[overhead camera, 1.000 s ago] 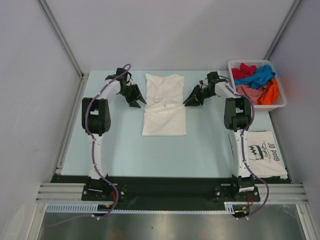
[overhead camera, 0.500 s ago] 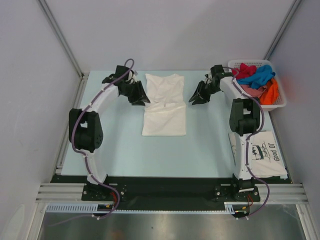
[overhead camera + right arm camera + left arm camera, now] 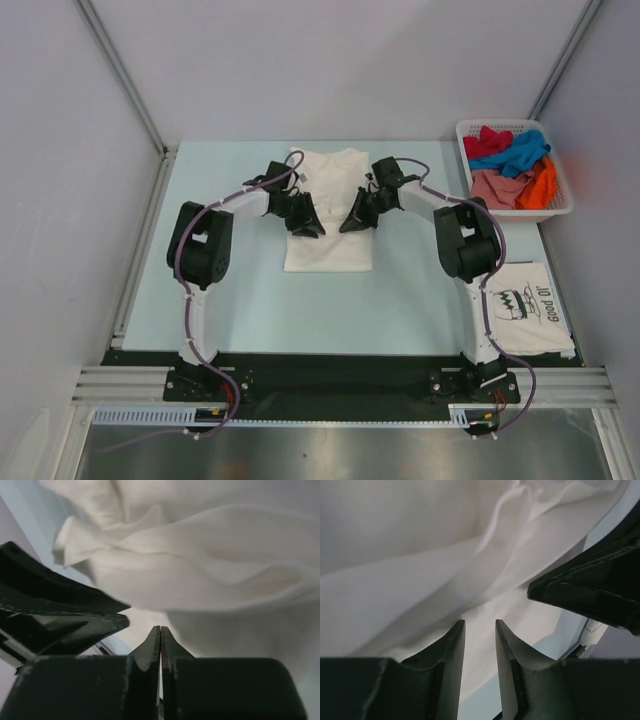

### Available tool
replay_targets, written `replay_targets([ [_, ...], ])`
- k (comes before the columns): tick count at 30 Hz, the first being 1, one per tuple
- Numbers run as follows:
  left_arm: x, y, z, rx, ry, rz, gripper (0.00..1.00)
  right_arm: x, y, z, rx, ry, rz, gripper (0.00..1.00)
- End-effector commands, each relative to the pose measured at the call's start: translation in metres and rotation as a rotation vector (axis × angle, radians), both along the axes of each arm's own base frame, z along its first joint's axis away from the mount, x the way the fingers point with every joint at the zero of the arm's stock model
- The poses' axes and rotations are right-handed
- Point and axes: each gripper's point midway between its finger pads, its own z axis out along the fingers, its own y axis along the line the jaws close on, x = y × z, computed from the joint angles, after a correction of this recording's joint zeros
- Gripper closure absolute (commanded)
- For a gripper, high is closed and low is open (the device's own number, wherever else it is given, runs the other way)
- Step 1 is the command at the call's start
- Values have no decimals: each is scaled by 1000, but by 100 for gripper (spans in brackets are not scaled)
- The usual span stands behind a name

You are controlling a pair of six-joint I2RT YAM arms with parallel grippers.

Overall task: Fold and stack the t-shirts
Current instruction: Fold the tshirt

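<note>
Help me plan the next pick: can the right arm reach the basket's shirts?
Probably yes: the basket stands open-topped to its right, with nothing between it and the right gripper at the white t-shirt.

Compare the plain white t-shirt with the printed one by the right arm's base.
The plain white t-shirt bears no print; the printed t-shirt shows black cartoon lines and lettering. The plain one lies as a long, creased rectangle at the centre of the table; the printed one is a compact fold at the near right corner. Both are white.
</note>
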Motion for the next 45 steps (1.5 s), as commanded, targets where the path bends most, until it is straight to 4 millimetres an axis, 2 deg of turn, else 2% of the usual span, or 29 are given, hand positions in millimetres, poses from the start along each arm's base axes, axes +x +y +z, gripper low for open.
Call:
replay_targets([
  [1, 43, -2, 26, -38, -125, 31, 64, 30, 5, 7, 44, -53, -56, 100],
  [4, 57, 5, 18, -31, -106, 55, 63, 42, 8, -2, 55, -49, -70, 100],
  [5, 62, 8, 17, -27, -110, 70, 63, 51, 9, 3, 59, -74, -77, 100],
  [7, 83, 14, 24, -30, -142, 92, 62, 64, 6, -4, 48, -90, -96, 100],
  [8, 92, 19, 25, -17, -154, 107, 62, 74, 4, -1, 55, -99, -116, 100],
  [9, 110, 19, 40, -19, -204, 114, 61, 88, 3, 7, 72, -126, -127, 100],
  [10, 114, 27, 21, 5, -154, 125, 60, 98, 1, 10, 80, -138, -140, 100],
  [11, 123, 31, 22, 8, -151, 134, 61, 105, -1, -1, 72, -120, -152, 100],
  [12, 142, 34, 44, 5, -207, 150, 62, 123, -7, 20, 86, -159, -173, 100],
  [14, 150, 46, 63, 21, -242, 174, 60, 133, -12, 27, 98, -166, -179, 100],
  [16, 150, 54, 84, 37, -287, 179, 56, 136, -20, 46, 107, -171, -171, 100],
  [17, 145, 55, 107, 30, -322, 178, 55, 132, -22, 49, 111, -158, -162, 99],
  [18, 131, 55, 104, 23, -292, 164, 54, 124, -23, 68, 148, -163, -129, 99],
  [19, 122, 51, 108, 12, -293, 150, 54, 109, -23, 59, 156, -121, -106, 99],
  [20, 111, 50, 131, -8, -328, 140, 53, 99, -22, 61, 170, -111, -78, 99],
  [21, 90, 49, 111, -1, -271, 122, 54, 84, -18, 87, 211, -135, -33, 99],
  [22, 80, 40, 112, -27, -282, 92, 54, 70, -15, 86, 222, -131, 10, 99],
  [23, 69, 37, 113, -41, -281, 77, 54, 47, -13, 73, 232, -76, 39, 98],
  [24, 47, 37, 103, -46, -244, 62, 56, 32, -10, 87, 281, -85, 86, 98],
  [25, 35, 26, 104, -100, -233, 29, 57, 17, -6, 83, 291, -85, 133, 98],
  [26, 25, 22, 99, -115, -215, 16, 59, -3, -6, 67, 295, -30, 157, 98],
  [27, 8, 21, 85, -116, -179, 4, 62, -17, -4, 66, 316, -15, 193, 99],
  [29, -8, 12, 75, -139, -156, -30, 64, -40, 1, 55, 316, -9, 261, 99],
  [30, -20, 14, 59, -138, -116, -33, 66, -57, 2, 45, 323, 36, 290, 99],
  [33, -32, 28, 27, -78, -92, -29, 67, -79, -3, 18, 311, 84, 318, 99],
  [38, -48, 65, -33, -17, 8, 25, 71, -83, -21, -14, 306, 126, 282, 100],
  [39, -59, 73, -43, -6, 43, 42, 72, -80, -30, -19, 302, 127, 263, 100],
  [43, -71, 94, -51, 26, 35, 62, 72, -96, -62, -45, 265, 182, 201, 100],
  [45, -79, 95, -43, 25, 23, 56, 72, -101, -74, -44, 267, 178, 183, 100],
])
